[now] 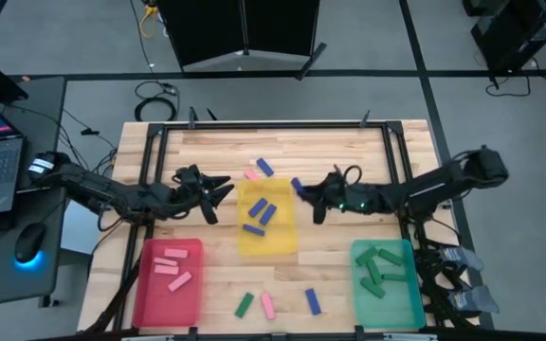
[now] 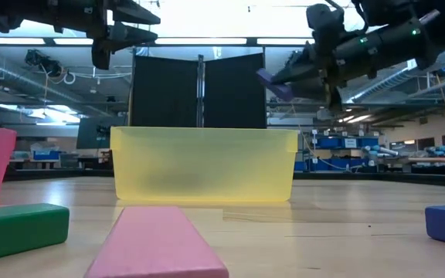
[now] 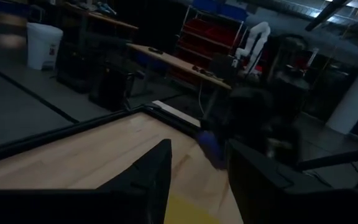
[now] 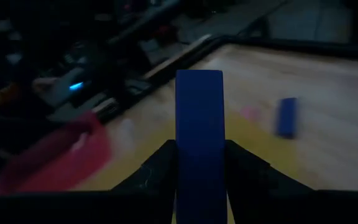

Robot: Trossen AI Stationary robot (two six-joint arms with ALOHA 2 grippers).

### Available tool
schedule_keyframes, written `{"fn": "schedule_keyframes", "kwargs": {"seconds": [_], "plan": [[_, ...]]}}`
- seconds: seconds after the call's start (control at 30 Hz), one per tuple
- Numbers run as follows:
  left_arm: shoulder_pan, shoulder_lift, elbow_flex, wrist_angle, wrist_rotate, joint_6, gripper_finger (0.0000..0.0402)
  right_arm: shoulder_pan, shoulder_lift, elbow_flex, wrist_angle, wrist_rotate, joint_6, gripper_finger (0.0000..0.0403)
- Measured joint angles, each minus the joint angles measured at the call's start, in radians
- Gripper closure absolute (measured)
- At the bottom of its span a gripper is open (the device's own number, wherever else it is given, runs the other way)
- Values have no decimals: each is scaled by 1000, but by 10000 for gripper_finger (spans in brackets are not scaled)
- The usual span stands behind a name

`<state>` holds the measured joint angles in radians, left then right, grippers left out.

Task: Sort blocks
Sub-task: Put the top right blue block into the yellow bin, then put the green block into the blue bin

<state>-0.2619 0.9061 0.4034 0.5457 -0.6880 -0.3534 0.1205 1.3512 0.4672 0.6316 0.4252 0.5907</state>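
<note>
right gripper: we are seeing the right gripper (image 1: pixel 303 192) hanging above the yellow tray's (image 1: pixel 290 242) right edge, jaws pinching a blue block (image 4: pixel 199 149).
right wrist view only: the held block is showing as a flat, smooth oblong standing up between the two dark fingers (image 4: pixel 157 168).
low view only: the held block (image 2: pixel 273 83) is riding well above the translucent, straight-walled yellow tray (image 2: pixel 204 166).
left gripper: we are seeing the left gripper (image 1: pixel 218 194) hovering just left of the yellow tray, jaws spread, holding nothing.
blocks: blue ones lying in the yellow tray, pink ones in the red tray (image 1: pixel 148 298), green ones in the teal tray (image 1: pixel 413 308).
loose: green, pink and blue blocks lying on the wooden plank table (image 1: pixel 339 275) near the front; a pink block (image 1: pixel 250 174) and a blue block (image 1: pixel 265 167) lying behind the yellow tray.
</note>
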Motion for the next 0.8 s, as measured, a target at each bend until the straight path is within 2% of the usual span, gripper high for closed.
{"fn": "schedule_keyframes", "kwargs": {"seconds": [0.2,0.33,0.43,0.53,0.6,0.7,0.8], "plan": [[0,42,0,4,-7,-32,244,81,222,200,21,0,-41,288],[0,64,0,7,-11,-75,244,86,311,336,-101,-1,-78,280],[-3,75,0,-3,-6,-95,244,70,335,391,-201,-22,-85,201],[-7,96,0,1,6,-98,244,60,328,391,-201,-25,-107,117],[-14,110,0,-1,12,-100,244,56,306,372,-199,-26,-112,79],[-24,133,1,1,60,-117,244,55,259,332,-159,-24,-129,54],[-57,183,32,-32,155,-148,244,73,186,275,-117,25,-148,54]]}}
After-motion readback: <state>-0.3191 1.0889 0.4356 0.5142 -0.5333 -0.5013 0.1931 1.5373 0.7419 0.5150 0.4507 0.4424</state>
